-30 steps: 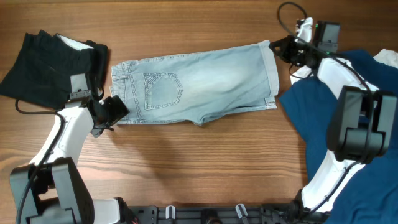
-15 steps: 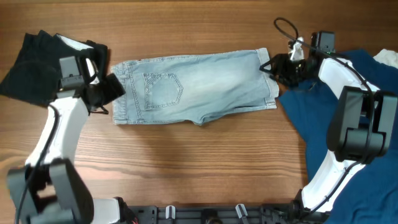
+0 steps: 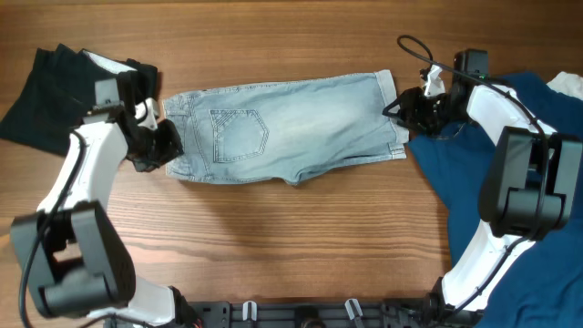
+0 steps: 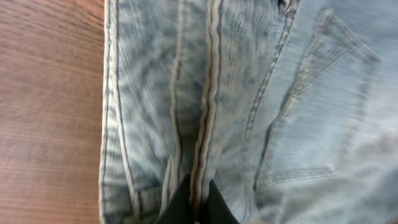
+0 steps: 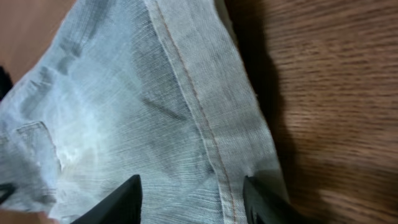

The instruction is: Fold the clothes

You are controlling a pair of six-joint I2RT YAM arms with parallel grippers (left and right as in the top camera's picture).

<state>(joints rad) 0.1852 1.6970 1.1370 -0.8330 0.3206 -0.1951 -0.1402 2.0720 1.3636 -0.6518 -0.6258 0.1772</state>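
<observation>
The pale-blue denim shorts (image 3: 291,128) lie flat across the middle of the table, waistband to the left and leg hems to the right. My left gripper (image 3: 164,146) sits at the waistband's lower left corner. In the left wrist view its jaws (image 4: 198,202) are shut, pinching a ridge of the waistband seam (image 4: 208,93). At the right hem is my right gripper (image 3: 402,107). It stands open (image 5: 194,202), its two fingertips (image 5: 127,199) low over the cloth on either side of the stitched hem (image 5: 205,124).
A black garment (image 3: 55,91) lies crumpled at the back left, just behind the left arm. A large navy garment (image 3: 455,173) covers the right side under the right arm, with a white piece (image 3: 567,84) at the far right edge. A black cable (image 3: 414,41) loops behind the right wrist.
My left gripper has come onto the waistband's lower left corner and shut on it. My right gripper has moved down along the hem from its upper corner and opened.
</observation>
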